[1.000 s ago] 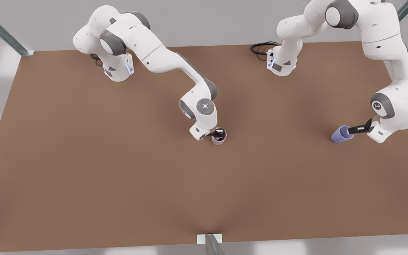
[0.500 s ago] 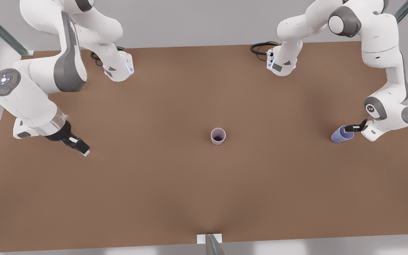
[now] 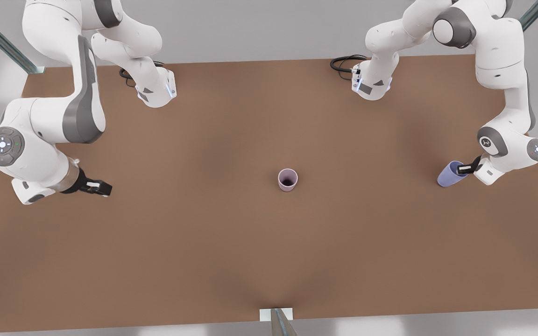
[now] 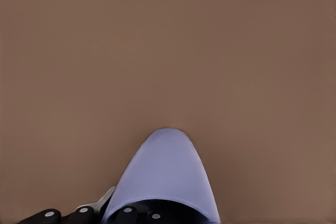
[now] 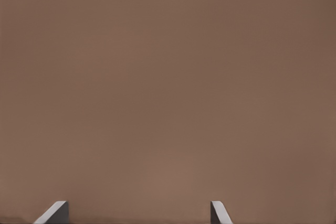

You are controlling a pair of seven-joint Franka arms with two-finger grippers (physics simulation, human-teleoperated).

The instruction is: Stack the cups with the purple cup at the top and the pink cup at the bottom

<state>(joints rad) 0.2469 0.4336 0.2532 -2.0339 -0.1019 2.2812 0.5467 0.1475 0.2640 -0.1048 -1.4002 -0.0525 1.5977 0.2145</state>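
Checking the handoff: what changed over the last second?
The right gripper let go of the pink cup and swung away to the front view's left, open. The left gripper, shut on the purple cup's rim, has tipped it up slightly. The pink cup stayed upright mid-table.

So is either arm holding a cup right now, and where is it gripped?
The left gripper holds the purple cup by its rim, one finger inside the mouth. The right gripper is open, away from the pink cup.

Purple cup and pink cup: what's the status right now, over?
Left gripper shut on purple cup, tilted. Right gripper open, waiting over bare table. Pink cup upright mid-table, nothing between.
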